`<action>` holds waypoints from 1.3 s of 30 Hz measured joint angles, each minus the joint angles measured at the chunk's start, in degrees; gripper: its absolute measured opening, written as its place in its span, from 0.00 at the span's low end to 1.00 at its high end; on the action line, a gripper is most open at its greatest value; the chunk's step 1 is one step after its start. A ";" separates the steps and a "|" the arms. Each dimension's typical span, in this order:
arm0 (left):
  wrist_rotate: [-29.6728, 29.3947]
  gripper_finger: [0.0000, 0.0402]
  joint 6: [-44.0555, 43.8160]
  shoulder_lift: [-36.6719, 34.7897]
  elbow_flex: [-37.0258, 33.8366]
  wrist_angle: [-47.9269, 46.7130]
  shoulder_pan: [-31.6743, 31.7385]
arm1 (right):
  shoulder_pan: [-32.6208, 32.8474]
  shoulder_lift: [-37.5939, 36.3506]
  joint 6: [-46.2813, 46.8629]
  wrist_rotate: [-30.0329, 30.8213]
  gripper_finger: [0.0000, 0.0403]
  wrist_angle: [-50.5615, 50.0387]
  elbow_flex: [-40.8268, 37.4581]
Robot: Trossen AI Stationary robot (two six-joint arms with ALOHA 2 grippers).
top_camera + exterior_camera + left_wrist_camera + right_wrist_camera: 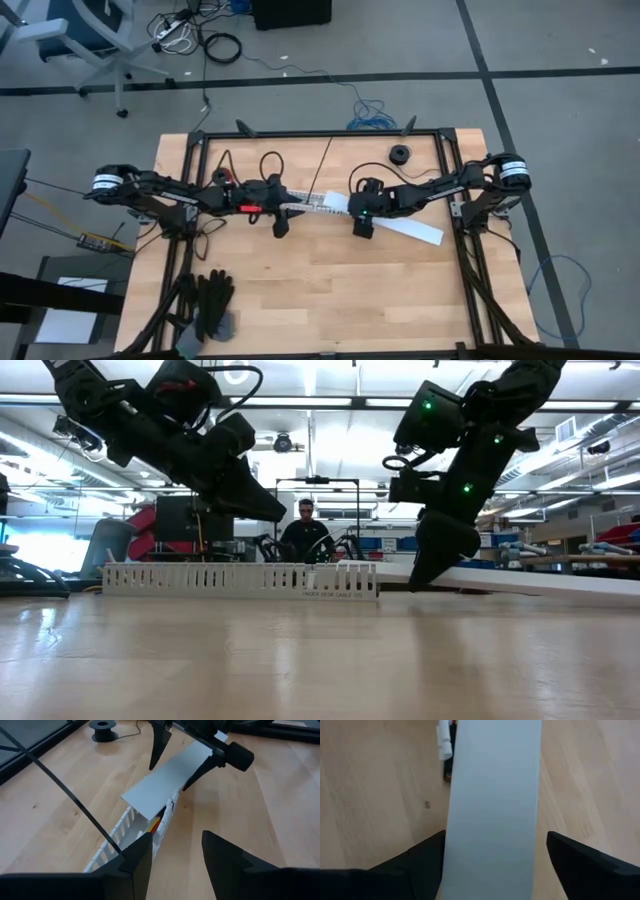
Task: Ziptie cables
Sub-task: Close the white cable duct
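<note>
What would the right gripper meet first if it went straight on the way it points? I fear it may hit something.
Most likely the white cover strip: the right gripper points down at it, open fingers either side. Under the strip lies the table. How far off the strip is stays unclear.
</note>
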 joint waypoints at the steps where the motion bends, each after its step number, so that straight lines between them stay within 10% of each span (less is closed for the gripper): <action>1: -0.06 0.37 0.00 0.00 0.00 -0.19 0.00 | 0.00 0.00 0.00 0.00 0.75 0.12 0.00; 11: -0.18 0.37 0.00 0.00 0.00 -0.17 0.00 | 0.00 0.00 0.01 -0.48 0.53 0.25 0.00; 39: -0.18 0.37 -0.39 0.00 0.00 -0.24 0.00 | 0.00 0.00 0.11 -0.55 0.55 0.23 0.00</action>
